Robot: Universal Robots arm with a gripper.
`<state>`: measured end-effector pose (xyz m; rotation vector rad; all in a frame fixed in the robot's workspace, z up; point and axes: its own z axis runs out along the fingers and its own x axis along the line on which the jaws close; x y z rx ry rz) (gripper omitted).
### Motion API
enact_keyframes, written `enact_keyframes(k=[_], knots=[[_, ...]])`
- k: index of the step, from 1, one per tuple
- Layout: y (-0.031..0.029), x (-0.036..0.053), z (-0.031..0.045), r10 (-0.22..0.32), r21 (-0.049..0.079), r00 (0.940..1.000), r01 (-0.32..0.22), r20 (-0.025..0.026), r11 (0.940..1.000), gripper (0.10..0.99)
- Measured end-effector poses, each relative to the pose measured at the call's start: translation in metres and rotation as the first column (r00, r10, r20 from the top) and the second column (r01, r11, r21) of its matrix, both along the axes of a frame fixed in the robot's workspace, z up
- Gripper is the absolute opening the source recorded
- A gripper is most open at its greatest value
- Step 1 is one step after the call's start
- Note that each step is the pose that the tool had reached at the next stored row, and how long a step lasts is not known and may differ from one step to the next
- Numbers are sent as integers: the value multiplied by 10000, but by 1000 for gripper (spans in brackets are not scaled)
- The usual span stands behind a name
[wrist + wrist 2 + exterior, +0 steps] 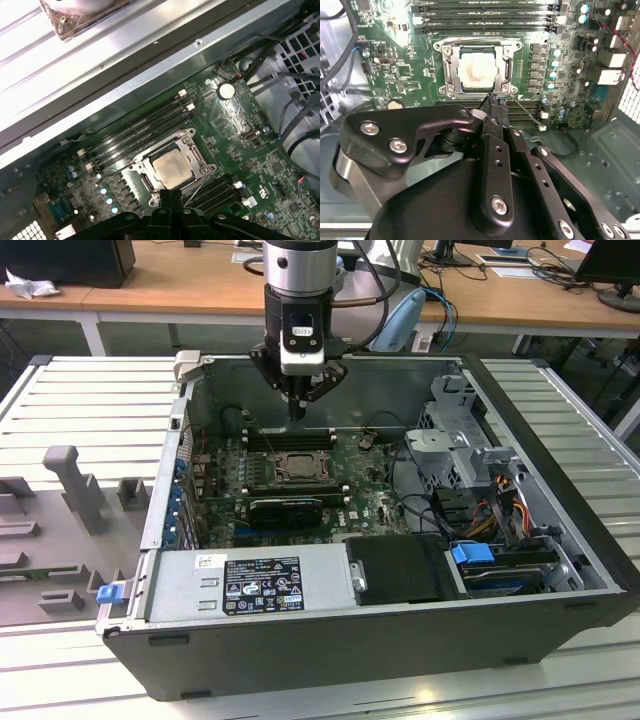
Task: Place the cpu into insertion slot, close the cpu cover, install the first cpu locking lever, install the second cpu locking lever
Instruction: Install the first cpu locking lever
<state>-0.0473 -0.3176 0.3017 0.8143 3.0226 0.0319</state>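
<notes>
Jaws looked pressed together, black metal tips meeting with nothing I could make out between them. The gripper (492, 101) hung just beside the insertion slot (479, 49). In it lay the square, dull-silver cpu (477, 70), framed by the thin windowed cpu cover (447, 65). A fine wire rod (198, 189) slanted nearby, its lower end hidden behind the fingers.

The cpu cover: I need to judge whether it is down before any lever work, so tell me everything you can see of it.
The cpu cover is a thin square frame of silver-grey metal with a large window in its middle. It appears to lie flat, level with the green board, its bars framing the cpu, whose pale metal top shows through the window. The gripper, fingers together, hangs at one edge of the frame; whether it touches the cover I cannot tell.
</notes>
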Motion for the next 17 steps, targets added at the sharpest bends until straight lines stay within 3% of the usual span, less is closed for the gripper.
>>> enact_keyframes(k=[7, 17], knots=[[0, 0, 0, 878, 0, 9961, -878, 1, 9961, 106], [0, 0, 0, 1841, 0, 9829, -1841, 3, 9829, 106]])
